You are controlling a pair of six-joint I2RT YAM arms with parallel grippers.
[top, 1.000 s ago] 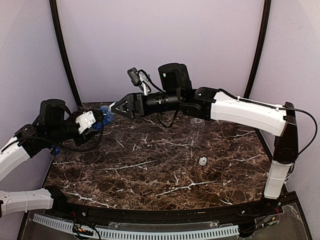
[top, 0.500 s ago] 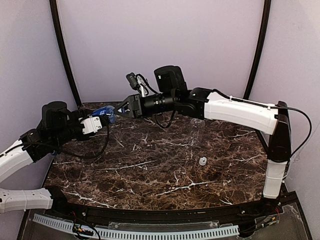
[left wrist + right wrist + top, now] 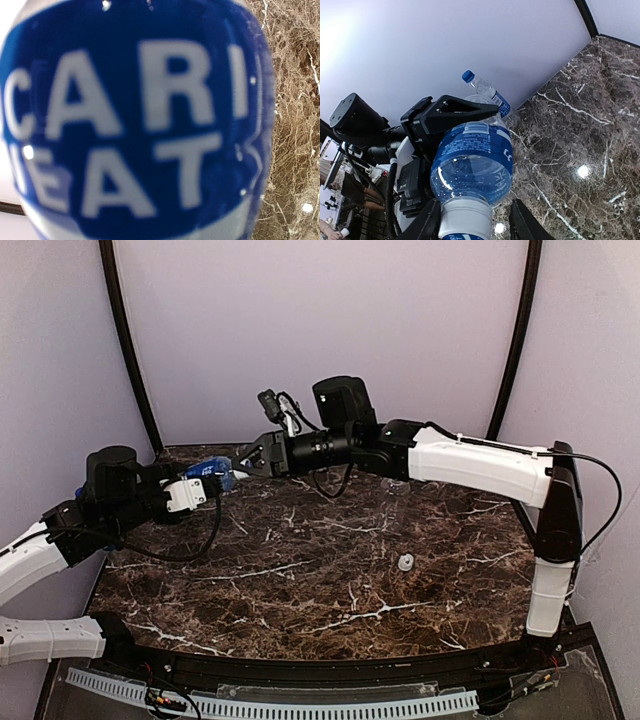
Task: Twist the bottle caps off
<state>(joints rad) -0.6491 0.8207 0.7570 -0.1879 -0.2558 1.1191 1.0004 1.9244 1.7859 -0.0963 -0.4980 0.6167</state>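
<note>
My left gripper (image 3: 198, 482) is shut on a blue-labelled bottle (image 3: 214, 470) and holds it nearly level above the table's far left. Its label fills the left wrist view (image 3: 135, 120), where my own fingers are hidden. In the right wrist view the bottle (image 3: 472, 167) points its white cap (image 3: 465, 217) at the camera. My right gripper (image 3: 474, 224) is partly open, its fingers (image 3: 521, 222) on either side of that cap, with a gap on the right. It shows in the top view (image 3: 243, 462). A second labelled bottle (image 3: 487, 94) with a dark blue cap (image 3: 467, 76) stands behind.
A plain clear bottle (image 3: 395, 496) stands right of centre on the marble table (image 3: 300, 580). A loose white cap (image 3: 405, 562) lies in front of it. Purple walls close the back and sides.
The left arm has turned the bottle. The right gripper has come down a little, closed partway and stays around the cap.
</note>
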